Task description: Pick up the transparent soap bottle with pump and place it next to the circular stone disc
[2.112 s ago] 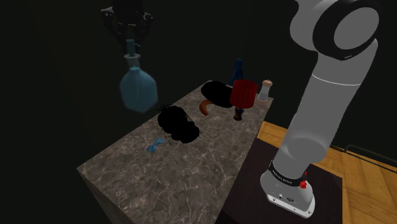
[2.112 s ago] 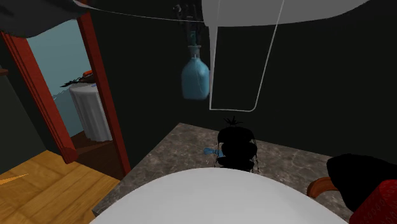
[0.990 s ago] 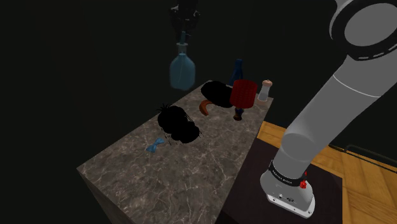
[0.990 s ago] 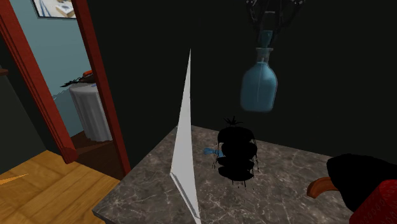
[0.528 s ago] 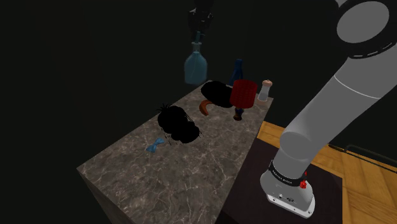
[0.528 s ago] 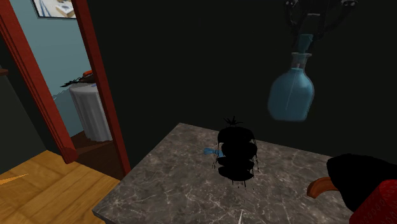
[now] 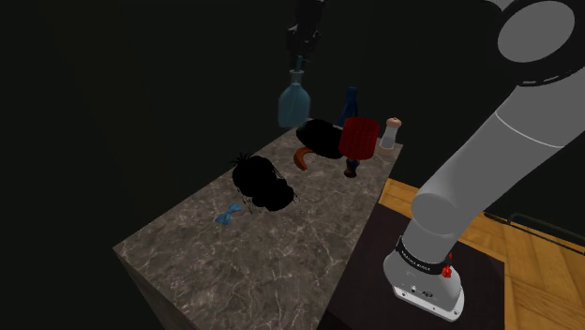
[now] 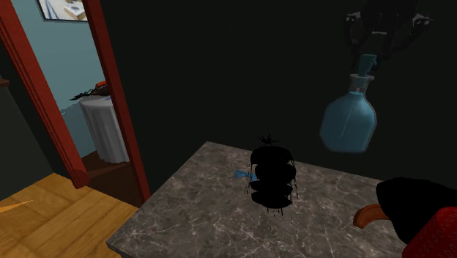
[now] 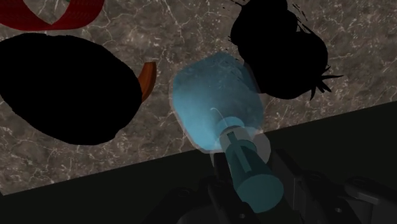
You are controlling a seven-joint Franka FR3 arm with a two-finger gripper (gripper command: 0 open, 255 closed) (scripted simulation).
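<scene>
Tool (image 8: 366,60): black two-finger type, clamped on pump neck of pale-blue see-through soap bottle (image 8: 348,123). Bottle hangs below tool, in the air, clear of grey marbled tabletop (image 7: 262,253), approx. over its far edge. Wrist view: bottle sits btwn flat black oval shape (image 9: 63,89) and black spiky lump (image 9: 280,54). Red obj. (image 7: 358,139) and curved orange-brown piece (image 7: 301,157) lie beside the oval.

translucent blue soap bottle (image 8: 348,123), broad body, narrow neck, pump top clasped by the black gripper (image 8: 368,59), hung upright in the air over the marbled top's (image 7: 234,253) far edge, black rounded disc (image 7: 321,137) laid flat just below
</scene>
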